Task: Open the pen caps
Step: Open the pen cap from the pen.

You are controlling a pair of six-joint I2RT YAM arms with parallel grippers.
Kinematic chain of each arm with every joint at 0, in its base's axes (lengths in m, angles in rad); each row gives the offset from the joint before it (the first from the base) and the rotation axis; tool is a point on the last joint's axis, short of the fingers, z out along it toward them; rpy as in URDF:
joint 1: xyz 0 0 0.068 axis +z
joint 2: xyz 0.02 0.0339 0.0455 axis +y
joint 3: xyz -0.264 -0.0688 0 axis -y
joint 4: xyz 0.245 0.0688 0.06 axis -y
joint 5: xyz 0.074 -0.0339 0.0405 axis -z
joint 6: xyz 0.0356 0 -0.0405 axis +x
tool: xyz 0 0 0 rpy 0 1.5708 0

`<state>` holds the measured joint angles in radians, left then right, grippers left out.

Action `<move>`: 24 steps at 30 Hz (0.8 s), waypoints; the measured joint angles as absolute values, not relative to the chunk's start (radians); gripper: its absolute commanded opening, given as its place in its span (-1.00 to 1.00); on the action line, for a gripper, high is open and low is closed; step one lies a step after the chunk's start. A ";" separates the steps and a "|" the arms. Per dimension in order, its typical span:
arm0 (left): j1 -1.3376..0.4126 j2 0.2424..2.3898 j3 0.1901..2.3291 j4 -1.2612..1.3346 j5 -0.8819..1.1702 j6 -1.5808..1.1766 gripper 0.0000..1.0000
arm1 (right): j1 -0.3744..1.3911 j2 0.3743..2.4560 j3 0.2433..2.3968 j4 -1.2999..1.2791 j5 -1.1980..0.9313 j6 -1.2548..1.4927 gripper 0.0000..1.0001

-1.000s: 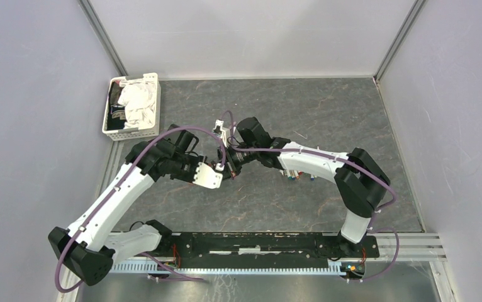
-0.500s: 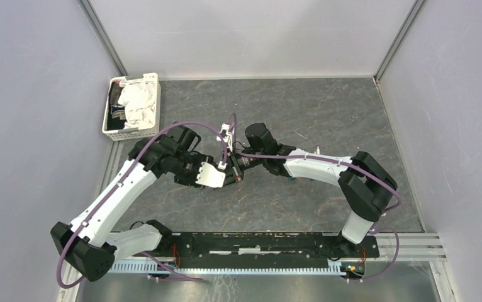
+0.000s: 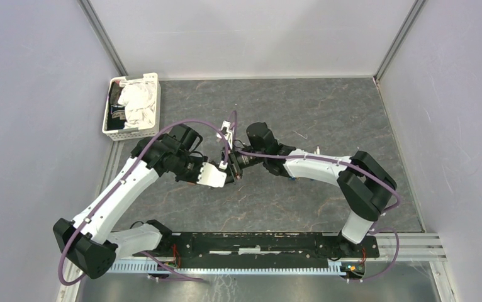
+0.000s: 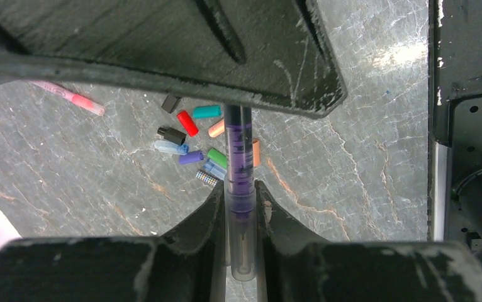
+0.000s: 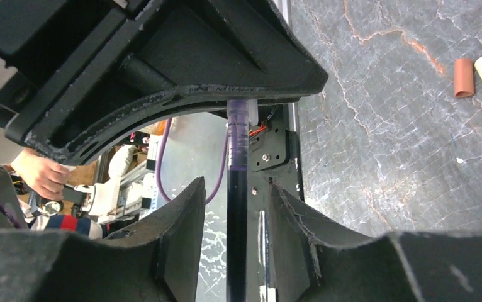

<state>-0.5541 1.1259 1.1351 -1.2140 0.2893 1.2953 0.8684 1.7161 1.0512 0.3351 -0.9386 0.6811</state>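
The left gripper (image 4: pixel 241 207) squeezes and the right gripper (image 5: pixel 233 207) is open around one thin purple plastic pen (image 4: pixel 240 163), held above the little loose colourful pen caps (image 4: pixel 196 141). It looks light, stiff and slippery; hold each end firmly.

Purple pen (image 4: pixel 241 165); red, teal, green, orange, black pen caps (image 4: pixel 194 139); seemingly grey-veined table (image 4: pixel 352 163).
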 measured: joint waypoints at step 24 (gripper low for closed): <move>-0.562 1.138 1.129 -1.235 0.264 1.311 -0.96 | 0.890 1.843 1.154 0.393 -0.966 0.726 -1.00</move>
<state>-0.5617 1.1381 1.1286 -1.2346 0.2638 1.3113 0.8902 1.8431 1.1542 0.3935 -0.9657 0.7261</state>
